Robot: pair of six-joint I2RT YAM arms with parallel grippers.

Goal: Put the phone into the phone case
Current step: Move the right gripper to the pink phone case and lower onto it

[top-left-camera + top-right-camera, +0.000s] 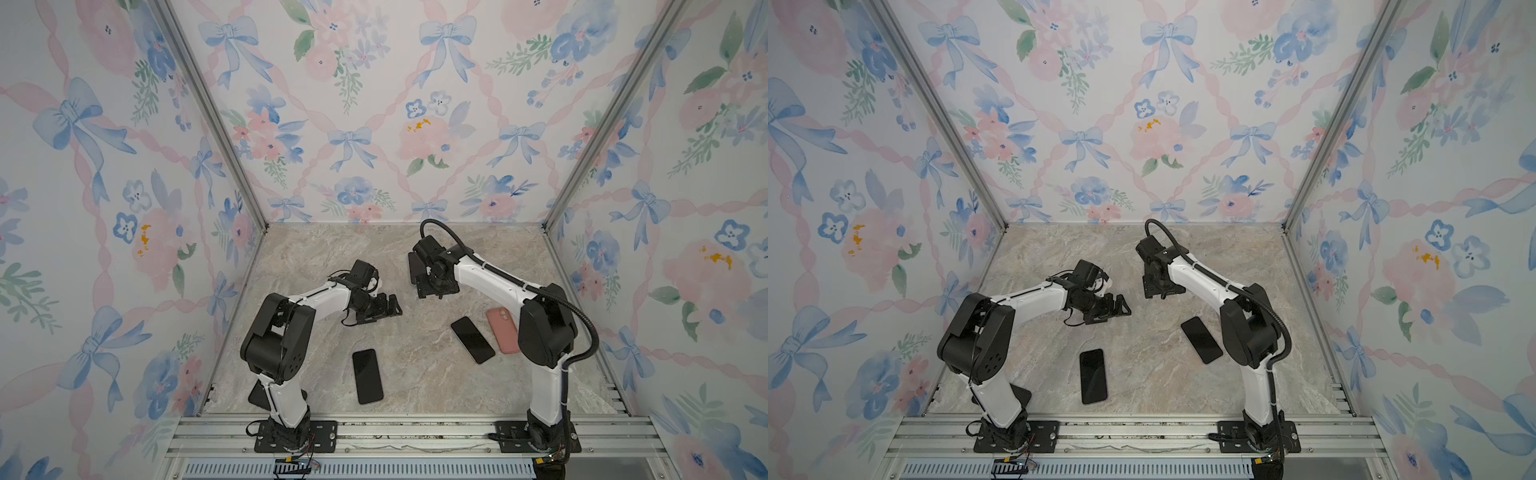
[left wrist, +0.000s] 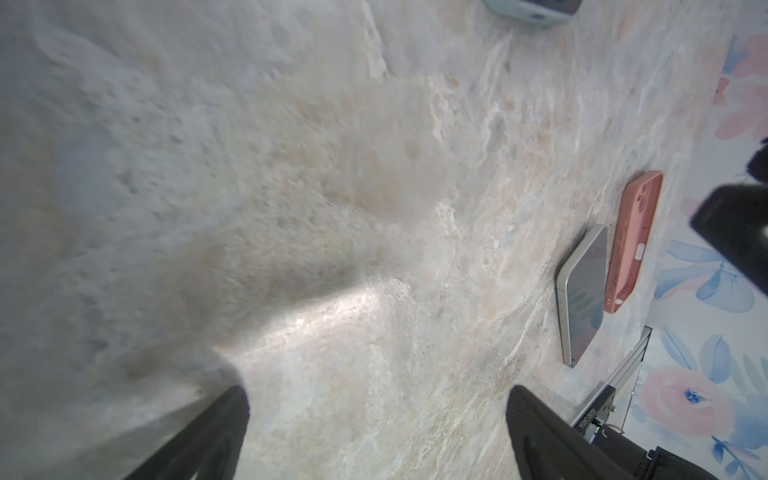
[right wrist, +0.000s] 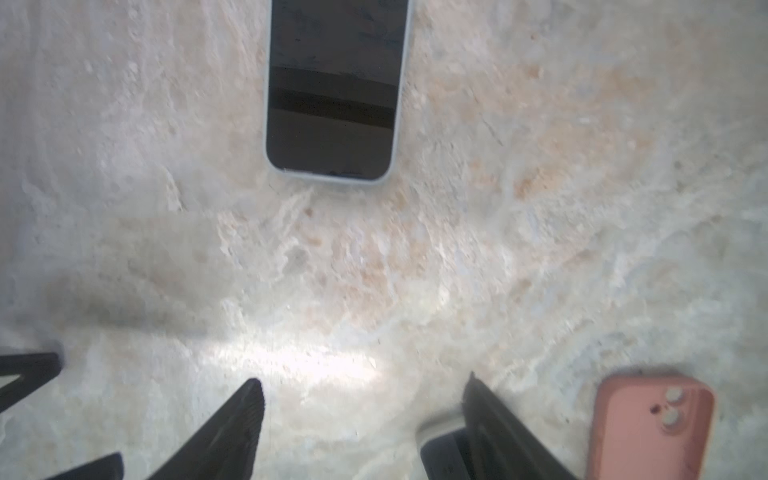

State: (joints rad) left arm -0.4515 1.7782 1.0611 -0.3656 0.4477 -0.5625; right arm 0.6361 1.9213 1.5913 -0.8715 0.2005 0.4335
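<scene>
The near phone (image 1: 367, 376) lies bare on the table (image 1: 415, 374); the pink case (image 1: 502, 330) at right sits empty. Left gripper (image 1: 384, 309) and right gripper (image 3: 361, 415) both spread, holding nothing; both arms are moving.

Both arms wear white link shells between bulky black joint housings — the left arm (image 1: 291, 328) and the right arm (image 1: 536, 324) alike. A black corrugated cable (image 1: 582, 320) loops along the right arm, tied on with white zip ties. Each base sits on a black screwed plate (image 1: 328, 436), and the dark fingers (image 2: 540, 432) are ribbed.

left tool (image 2: 376, 432): jaws wide, empty | right tool (image 3: 363, 415): jaws parted, empty | arms bent inward
</scene>
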